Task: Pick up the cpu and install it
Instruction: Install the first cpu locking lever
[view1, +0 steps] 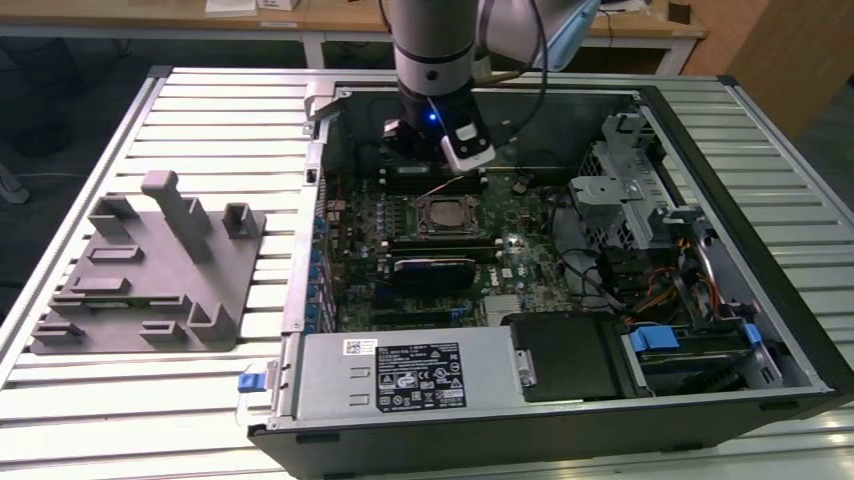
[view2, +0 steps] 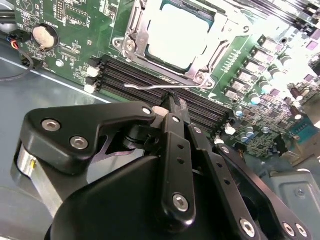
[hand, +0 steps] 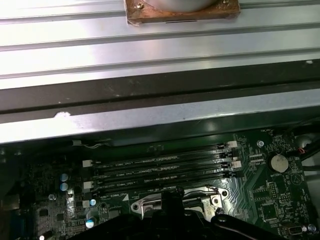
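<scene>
The cpu (view2: 176, 34) lies flat in the silver socket frame (view2: 131, 37) on the green motherboard, its shiny silver top facing up. In the exterior view the cpu (view1: 441, 214) sits mid-board inside the open computer case. My gripper (view2: 171, 101) hangs just above the board beside the socket, over the memory slots (view2: 145, 75). Its black fingers are shut, with nothing between them. The tips are close to the socket's thin metal lever (view2: 155, 86), which sticks out over the memory slots. In the exterior view the gripper (view1: 430, 178) is at the socket's far side.
The case walls (view1: 320, 200) ring the board. A drive cage (view1: 627, 190) stands at the exterior view's right, a power supply (view1: 400, 375) at the front. A grey fixture (view1: 140, 275) sits on the slatted table at the exterior view's left. Empty memory slots (hand: 160, 167) flank the socket.
</scene>
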